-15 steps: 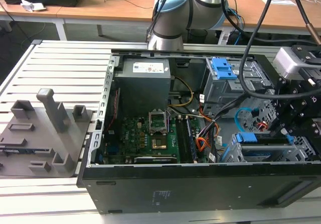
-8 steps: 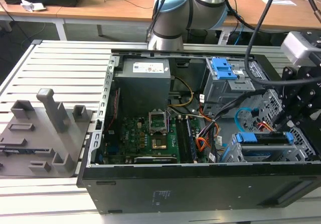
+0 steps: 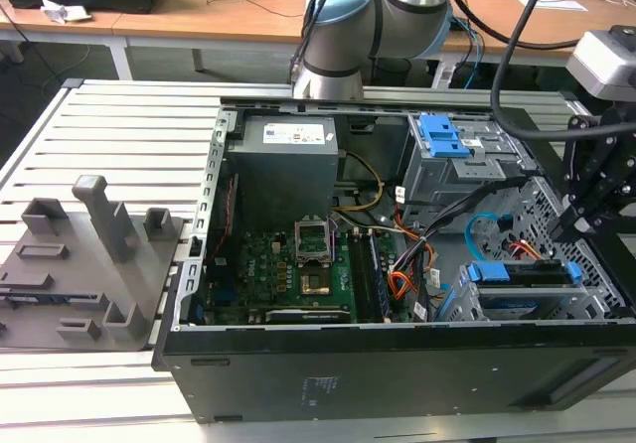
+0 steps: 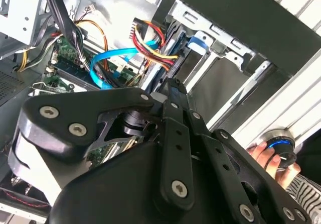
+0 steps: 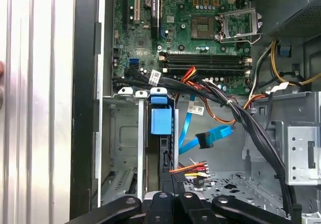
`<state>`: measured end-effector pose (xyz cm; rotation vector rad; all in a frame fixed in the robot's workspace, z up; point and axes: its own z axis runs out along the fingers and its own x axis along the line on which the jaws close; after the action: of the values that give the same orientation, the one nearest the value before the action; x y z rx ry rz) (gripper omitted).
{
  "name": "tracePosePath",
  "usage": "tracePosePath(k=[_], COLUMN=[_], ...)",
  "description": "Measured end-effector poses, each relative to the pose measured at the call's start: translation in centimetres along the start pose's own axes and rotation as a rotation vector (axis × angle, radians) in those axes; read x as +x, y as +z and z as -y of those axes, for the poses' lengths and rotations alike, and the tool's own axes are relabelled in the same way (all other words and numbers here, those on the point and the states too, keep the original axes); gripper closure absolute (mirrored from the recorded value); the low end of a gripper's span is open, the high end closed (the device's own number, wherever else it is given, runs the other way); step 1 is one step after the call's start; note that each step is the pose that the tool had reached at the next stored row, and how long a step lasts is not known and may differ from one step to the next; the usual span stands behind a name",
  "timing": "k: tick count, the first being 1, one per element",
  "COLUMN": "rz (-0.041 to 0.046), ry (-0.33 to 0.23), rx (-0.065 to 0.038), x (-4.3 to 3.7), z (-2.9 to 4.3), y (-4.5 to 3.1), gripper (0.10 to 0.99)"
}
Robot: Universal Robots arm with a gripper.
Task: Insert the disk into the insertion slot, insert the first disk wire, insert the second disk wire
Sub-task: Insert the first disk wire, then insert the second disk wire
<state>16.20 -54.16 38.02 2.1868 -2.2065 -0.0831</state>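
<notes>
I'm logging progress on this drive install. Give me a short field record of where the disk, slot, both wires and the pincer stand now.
disk: sits in the insertion slot, blue carrier tab showing
insertion slot: grey cage, holding the disk
first disk wire: orange-red and black bundle, end beside the disk's edge; cannot tell if seated
second disk wire: light-blue, dark plug hanging free, apart from the disk
pincer: close to the disk's edge at the slot

Exterior view: high, mid-distance, angled down into open computer case [image 3: 397, 364]. First wrist view: close, straight down past gripper [image 5: 170, 201] onto motherboard [image 5: 200, 13]. Second wrist view: closer, oblique, behind gripper [image 4: 173, 96]. All three share light-blue cable [image 3: 469, 236] [image 5: 210, 136] [image 4: 108, 58].
</notes>
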Motion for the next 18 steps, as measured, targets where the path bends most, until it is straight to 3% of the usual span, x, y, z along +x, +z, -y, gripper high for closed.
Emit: tracePosePath(k=[2,3,18], rz=[0.0,0.0001,0.0001], ry=[0.0,0.0,0.0], rx=[0.0,0.0,0.0], x=[0.01,0.02,0.01], z=[-1.03,-1.16,-1.22], y=[0.07,0.08,0.08], gripper=[0.98,0.98,0.98])
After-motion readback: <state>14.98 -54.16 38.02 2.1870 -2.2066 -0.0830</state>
